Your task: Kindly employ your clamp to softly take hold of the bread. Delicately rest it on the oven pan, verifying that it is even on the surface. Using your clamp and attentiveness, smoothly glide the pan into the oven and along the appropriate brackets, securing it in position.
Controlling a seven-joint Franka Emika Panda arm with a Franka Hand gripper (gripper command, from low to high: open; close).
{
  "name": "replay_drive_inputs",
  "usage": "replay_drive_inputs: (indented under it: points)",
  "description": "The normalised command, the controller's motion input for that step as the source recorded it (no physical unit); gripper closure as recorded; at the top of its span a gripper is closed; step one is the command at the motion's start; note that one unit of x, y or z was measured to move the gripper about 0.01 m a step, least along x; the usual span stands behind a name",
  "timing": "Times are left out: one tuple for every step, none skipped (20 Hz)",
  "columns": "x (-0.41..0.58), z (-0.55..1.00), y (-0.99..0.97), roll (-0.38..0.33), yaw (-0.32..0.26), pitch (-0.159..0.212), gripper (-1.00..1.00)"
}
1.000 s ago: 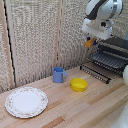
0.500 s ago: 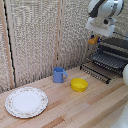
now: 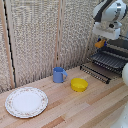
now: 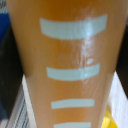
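The clamp (image 3: pixel 101 44) grips the bread (image 3: pixel 101 43), closed on it and held above the oven pan (image 3: pixel 107 61), at about eleven o'clock of the pan's middle. Best lower slowly, keep the block level, and release only once it sits flat on the rack.

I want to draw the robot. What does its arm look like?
The arm is chunky and rounded, with glossy white shells and dark grey patches at the joints. The gripper hangs below it as a small white part, too blurry for fine details. No markings can be made out.
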Motion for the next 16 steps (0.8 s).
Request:
replay_drive_inputs:
  points:
    - [0.037, 0.00, -0.68, 0.096, -0.004, 0.026, 1.00]
    - [0.000, 0.00, -0.64, 0.080, -0.023, 0.054, 1.00]
    - [0.000, 0.00, -0.61, 0.071, -0.013, 0.069, 1.00]
    - [0.000, 0.00, -0.55, 0.057, -0.002, 0.086, 1.00]
    - [0.000, 0.00, -0.54, 0.055, -0.004, 0.089, 1.00]
    - [0.000, -0.02, -0.46, 0.046, -0.002, 0.095, 1.00]
    - [0.000, -0.02, -0.40, 0.034, -0.001, 0.097, 1.00]
    - [0.000, -0.04, -0.36, 0.030, 0.000, 0.078, 1.00]
    - [0.000, -0.08, -0.32, 0.032, 0.000, 0.066, 1.00]
    - [0.000, -0.09, -0.35, 0.035, 0.000, 0.046, 1.00]
    - [0.000, -0.07, -0.43, 0.040, 0.000, 0.039, 1.00]
    - [0.000, 0.00, -0.50, 0.027, -0.038, 0.040, 1.00]
    - [0.000, 0.00, -0.54, 0.027, -0.066, 0.051, 1.00]
    - [0.000, 0.00, -0.55, 0.041, -0.058, 0.062, 1.00]
    - [0.000, 0.00, -0.58, 0.045, -0.040, 0.057, 1.00]
    - [0.011, 0.00, -0.56, 0.042, -0.014, 0.033, 1.00]
